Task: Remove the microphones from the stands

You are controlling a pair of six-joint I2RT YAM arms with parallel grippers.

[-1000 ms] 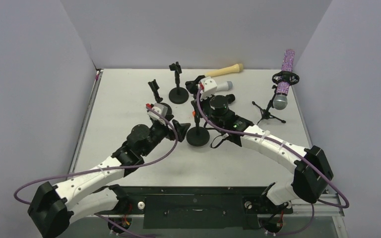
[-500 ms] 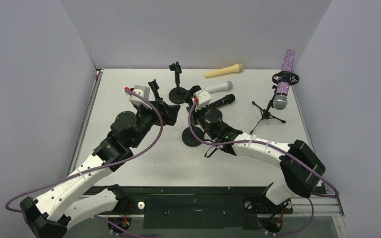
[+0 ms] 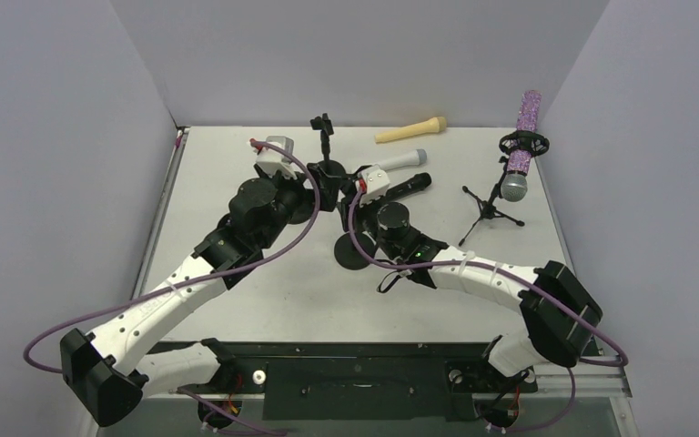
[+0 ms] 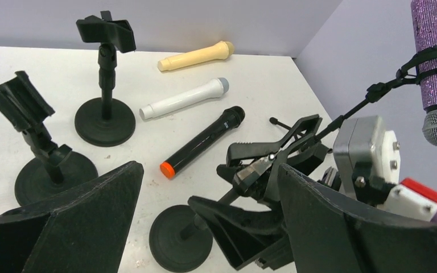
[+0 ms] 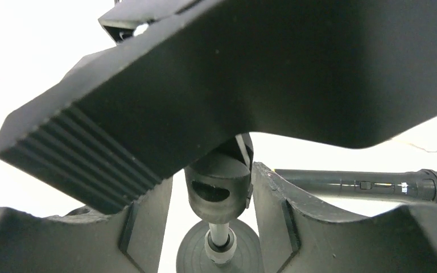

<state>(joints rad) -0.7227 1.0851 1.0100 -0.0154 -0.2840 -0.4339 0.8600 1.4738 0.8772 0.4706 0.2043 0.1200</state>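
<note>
A black microphone [image 3: 410,186] with an orange end lies flat on the table; it also shows in the left wrist view [image 4: 202,145] and the right wrist view [image 5: 364,185]. The black round-base stand [image 3: 355,253] has an empty clip [image 4: 273,151]. My right gripper [image 3: 359,224] is opening around the stand's neck joint [image 5: 219,187], just under the ribbed clip [image 5: 165,96]. My left gripper [image 3: 324,189] is open and empty, held above the table behind and left of that stand, with its fingers [image 4: 62,222] wide apart.
A white microphone [image 3: 400,160] and a cream one [image 3: 410,131] lie at the back. Two more empty stands [image 4: 105,116] [image 4: 48,173] stand at the back left. A purple glitter microphone [image 3: 521,146] sits in a tripod stand [image 3: 490,208] at the right.
My left gripper has lifted away from the round-base stand and swung back towards the rear stands. My right gripper and the stand shifted slightly. The black microphone stayed on the table.
</note>
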